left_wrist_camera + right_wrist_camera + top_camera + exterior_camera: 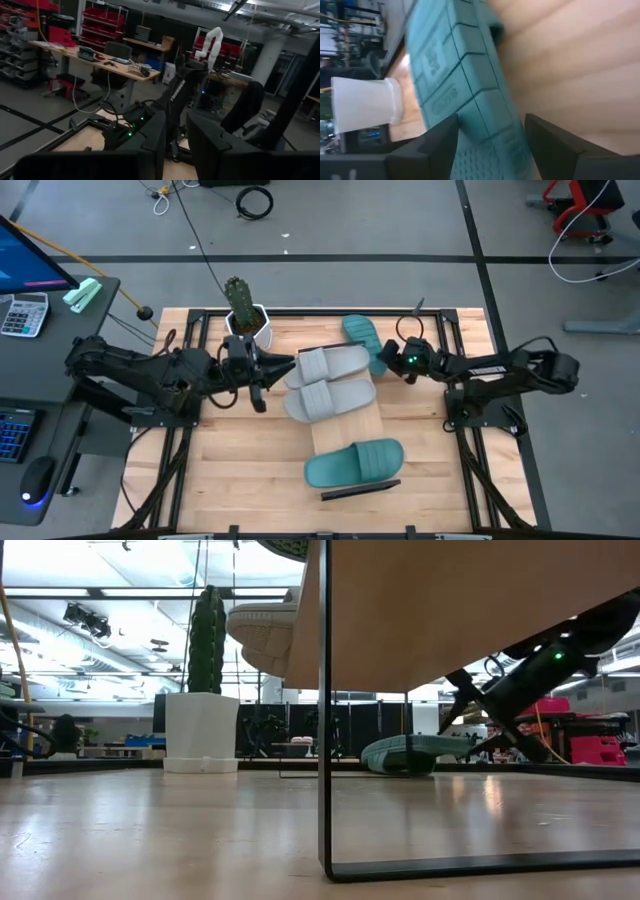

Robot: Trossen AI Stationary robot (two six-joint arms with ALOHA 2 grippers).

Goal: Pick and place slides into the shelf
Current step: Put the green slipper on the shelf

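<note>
Teal slide [470, 100], ridged sole up, lies between right hand's [490, 145] spread fingers; left hand [258, 385] clenched

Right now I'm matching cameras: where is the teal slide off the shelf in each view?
High: the teal slide lies top centre, by the right pincer.
Low: right of centre.
Left wrist: not in it.
Right wrist: sole fills the middle.
Shared landmark: white pot.

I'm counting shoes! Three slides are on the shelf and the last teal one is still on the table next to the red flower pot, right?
Almost. The high view shows the pot is white, holding a cactus. The teal slide does lie on the table, and three slides sit on the shelf.
</note>
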